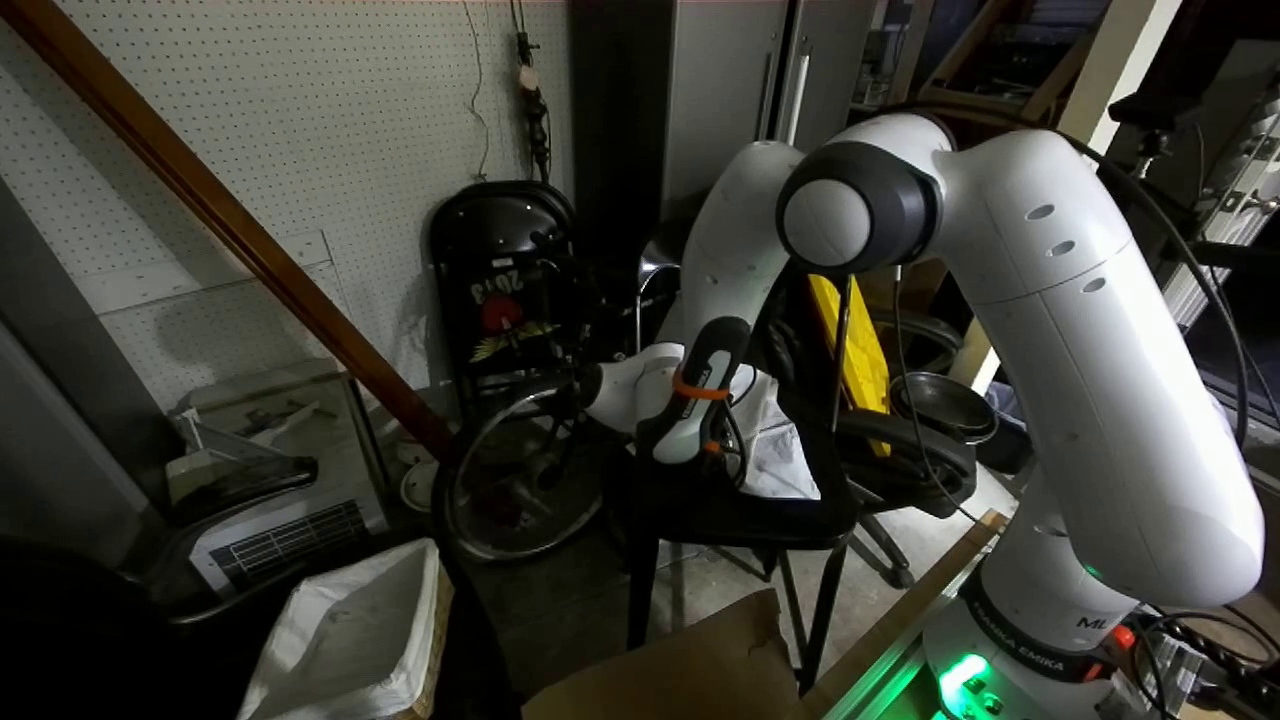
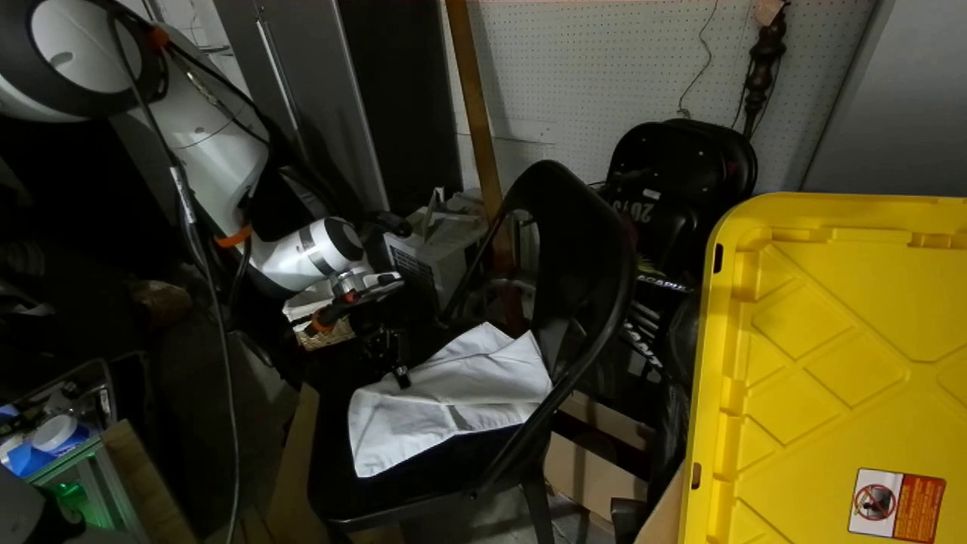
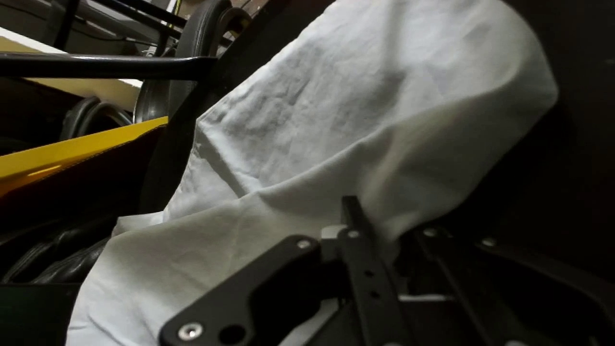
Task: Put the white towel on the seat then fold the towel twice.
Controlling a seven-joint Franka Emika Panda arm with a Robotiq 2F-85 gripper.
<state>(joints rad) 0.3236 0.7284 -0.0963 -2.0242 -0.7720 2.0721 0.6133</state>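
Here's the arm (image 1: 1040,270) in an exterior view, bent over the seat (image 1: 745,518), and the white towel (image 1: 785,465) lies on that seat, partly hidden. Over to an exterior view: the gripper (image 2: 400,370) reaches down above the seat, right at the creased towel (a yellow lid (image 2: 831,332) stands near the seat). Wrist view: one finger (image 3: 356,216) overlaps the towel; spread or pinching cloth, I can't tell.

I see a white, rounded arm (image 1: 1080,290) with a dark joint ring (image 1: 897,215), an orange band (image 1: 698,389) toward seven o'clock from it, and a black cable (image 1: 1240,390) toward four o'clock. FRANKA EMIKA marks the dark collar (image 1: 1010,628); green light (image 1: 963,672) glows at its eight o'clock. The end effector (image 3: 391,230) is black, with silver screws (image 3: 190,331).
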